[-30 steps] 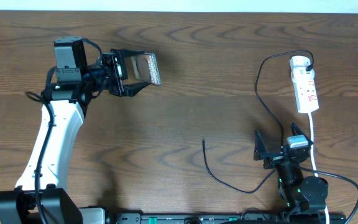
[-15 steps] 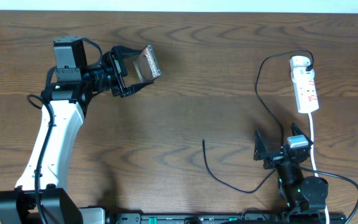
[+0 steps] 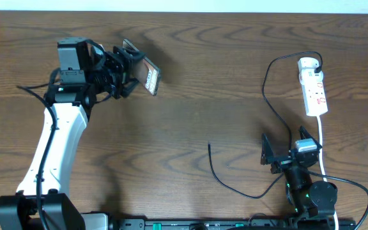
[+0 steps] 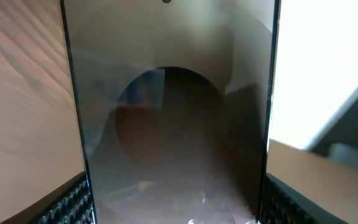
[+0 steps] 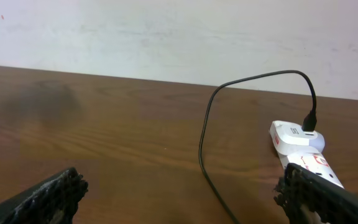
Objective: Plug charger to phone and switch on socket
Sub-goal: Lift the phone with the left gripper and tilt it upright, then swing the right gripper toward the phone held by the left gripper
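Bench (image 3: 190, 83): brown wood.
Left gripper (image 3: 130, 70): clamps phone (image 3: 147, 74), tilted.
Right gripper (image 3: 285, 149): wide apart, empty; socket (image 3: 314, 89) ahead, rightward.

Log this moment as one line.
left gripper: holds phone, tilted | right gripper: open, empty | charger: in socket, tip loose on table
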